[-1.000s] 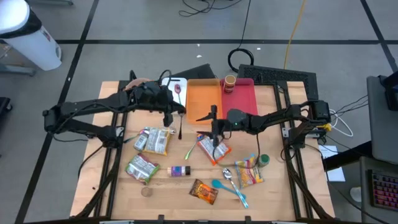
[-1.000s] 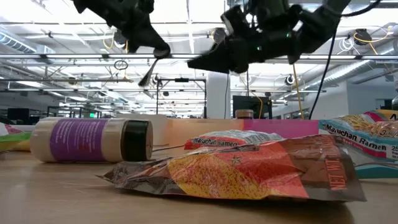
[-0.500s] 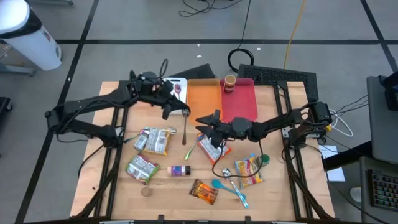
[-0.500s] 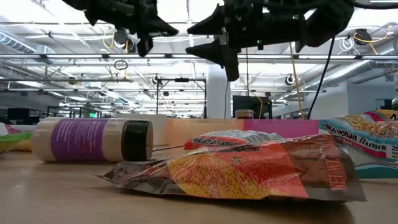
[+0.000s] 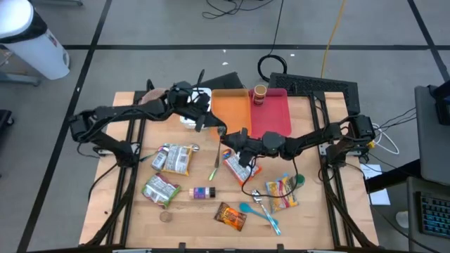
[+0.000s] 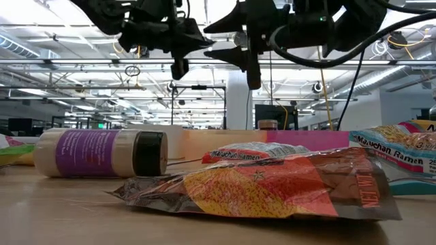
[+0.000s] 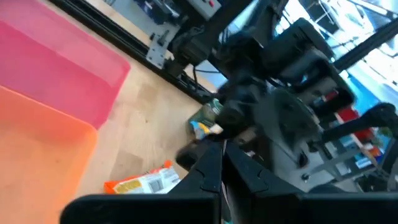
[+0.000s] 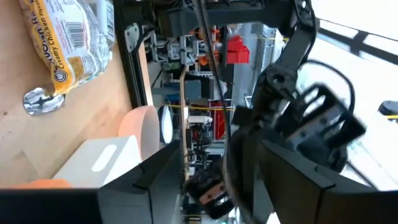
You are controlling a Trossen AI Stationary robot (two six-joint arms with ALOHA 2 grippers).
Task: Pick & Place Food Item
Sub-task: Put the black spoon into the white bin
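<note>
Hovering above mid-table with the right gripper (image 5: 226, 138), fingers spread, nothing between them. Lying flat on the wood at about five o'clock of those fingertips, clear of them: orange ramen packet (image 5: 240, 169). Pinching what seems a thin utensil (image 5: 216, 160) with the left gripper (image 5: 214, 129), fingers pressed together, at eleven o'clock of the packet.

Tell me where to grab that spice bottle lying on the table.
Grip the spice bottle across its round body, coming straight down from above. It lies on its side with bare wood around it, so fingers can likely straddle the width; its dark cap end looks narrower and less secure.
</note>
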